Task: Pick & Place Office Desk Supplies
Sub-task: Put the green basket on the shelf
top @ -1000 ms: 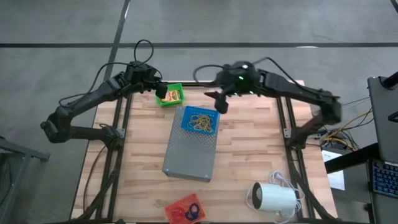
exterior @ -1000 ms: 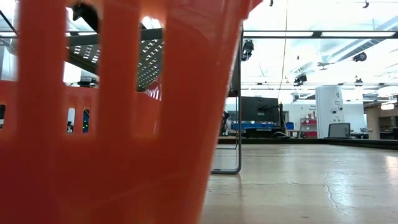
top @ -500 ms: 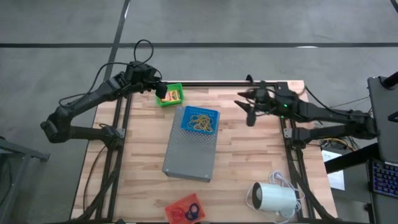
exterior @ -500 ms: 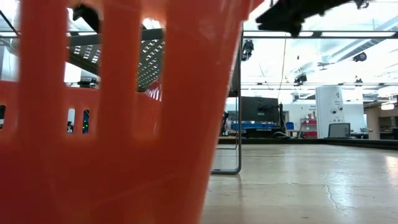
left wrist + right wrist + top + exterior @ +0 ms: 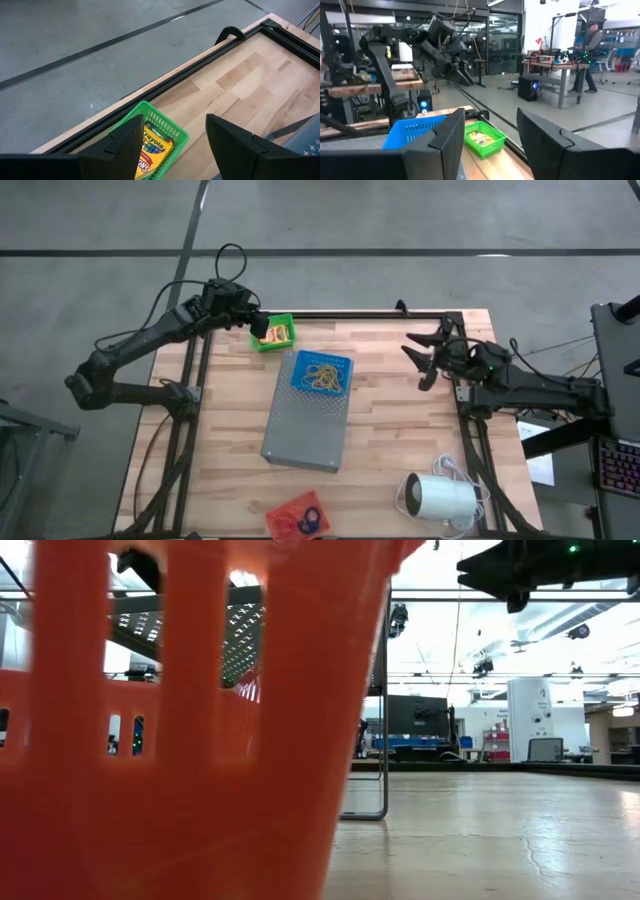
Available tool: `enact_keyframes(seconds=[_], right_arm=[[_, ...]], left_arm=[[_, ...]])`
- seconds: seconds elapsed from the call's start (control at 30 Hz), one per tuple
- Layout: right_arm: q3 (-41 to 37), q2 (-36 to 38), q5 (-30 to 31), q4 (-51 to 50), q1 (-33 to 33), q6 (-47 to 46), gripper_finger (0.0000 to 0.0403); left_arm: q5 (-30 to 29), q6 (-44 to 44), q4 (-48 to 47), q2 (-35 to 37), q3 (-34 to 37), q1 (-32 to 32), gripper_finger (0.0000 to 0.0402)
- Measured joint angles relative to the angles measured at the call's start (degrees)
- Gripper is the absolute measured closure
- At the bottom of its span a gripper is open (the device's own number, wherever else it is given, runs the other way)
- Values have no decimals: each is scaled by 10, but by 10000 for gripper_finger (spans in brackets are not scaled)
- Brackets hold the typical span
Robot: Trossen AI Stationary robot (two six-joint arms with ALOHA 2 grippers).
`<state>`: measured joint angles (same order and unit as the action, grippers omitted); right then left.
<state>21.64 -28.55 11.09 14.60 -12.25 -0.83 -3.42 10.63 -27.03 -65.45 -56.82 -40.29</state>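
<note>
While the left gripper (image 5: pixel 262 327) hangs over the green basket (image 5: pixel 275 333) at the table's eleven o'clock corner, its fingers (image 5: pixel 235 142) stand spread with nothing between them, and the yellow crayon boxes (image 5: pixel 152 148) lie inside that basket right beneath. Over at two o'clock, the right gripper (image 5: pixel 424 360) hovers above bare wood near the table edge, jaws parted and empty too, its arm stretching out toward three o'clock. Moving outward: the blue tray (image 5: pixel 322 373) with the tan rubber bands (image 5: pixel 323 377) sits on the twelve o'clock end of the grey perforated slab (image 5: pixel 305 425) at the table's centre. Down at six o'clock, the orange basket (image 5: pixel 297 518) holds the red and blue scissors, and it fills most of the low view. A white cylinder (image 5: pixel 440 499) with its cord lies at five o'clock
</note>
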Motion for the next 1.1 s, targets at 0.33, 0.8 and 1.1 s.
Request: enact_keyframes(seconds=[0.33, 0.8, 1.1], right_arm=[[-40, 7, -2, -14, 0, 33, 225], [-113, 7, -2, -22, 0, 55, 225], [-160, 7, -2, -22, 0, 57, 225]], left_arm=[[0, 0, 0, 0, 0, 0, 181], [0, -2, 0, 0, 0, 0, 181], [0, -1, 0, 0, 0, 0, 181]])
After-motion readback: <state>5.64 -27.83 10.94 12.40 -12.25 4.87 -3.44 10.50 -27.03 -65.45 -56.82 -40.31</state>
